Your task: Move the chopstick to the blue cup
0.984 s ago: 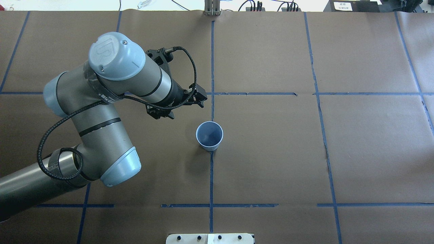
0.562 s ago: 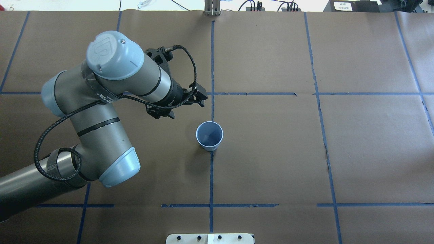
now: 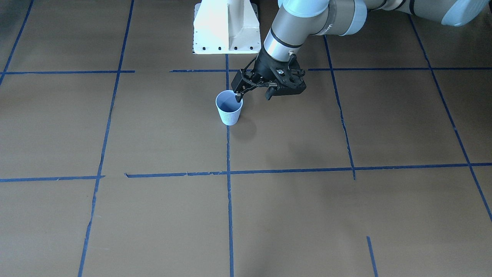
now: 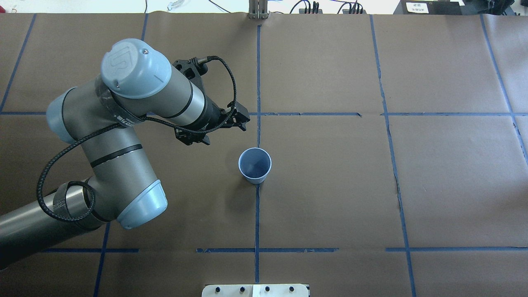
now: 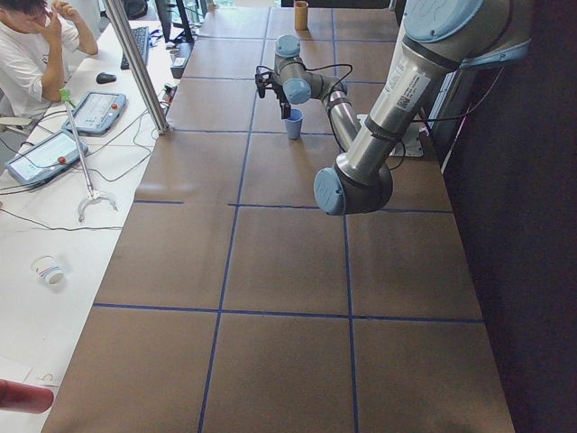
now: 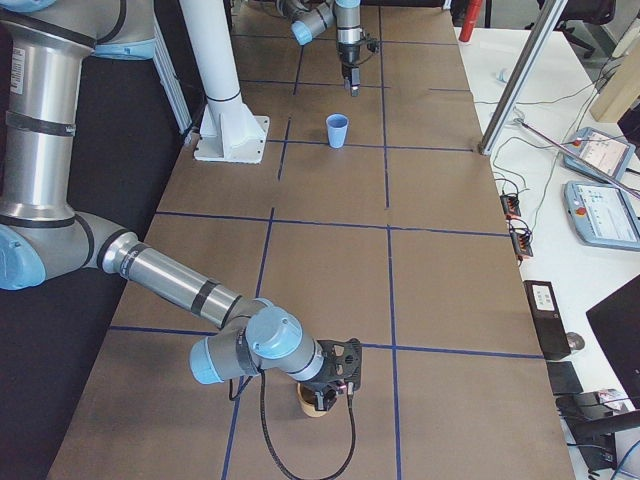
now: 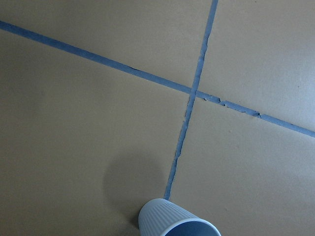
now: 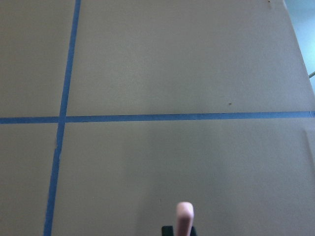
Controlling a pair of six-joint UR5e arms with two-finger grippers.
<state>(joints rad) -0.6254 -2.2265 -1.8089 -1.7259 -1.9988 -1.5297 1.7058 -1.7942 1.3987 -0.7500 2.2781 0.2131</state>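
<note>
The blue cup point(image 4: 255, 166) stands upright and empty at the table's middle, also in the front view point(image 3: 229, 109) and at the bottom of the left wrist view point(image 7: 172, 223). My left gripper point(image 4: 243, 119) hovers just beyond and left of it, tilted down, near the rim point(image 3: 239, 92); it looks open and holds nothing. My right gripper point(image 6: 328, 385) is at a brown cup point(image 6: 312, 403) at the table's right end; it is nearly shut, though I cannot tell whether it is still closing. The pinkish chopstick's tip point(image 8: 184, 216) shows at the bottom of the right wrist view.
The white robot base point(image 3: 226, 27) stands behind the cup on the robot's side. Blue tape lines point(image 4: 257, 214) grid the brown paper. An operator point(image 5: 36, 45) sits at the side bench with pendants and cables. A metal post point(image 6: 520, 70) stands at the table's far edge.
My left arm has hardly moved and its gripper is still beside the cup. The blue cup has not moved.
</note>
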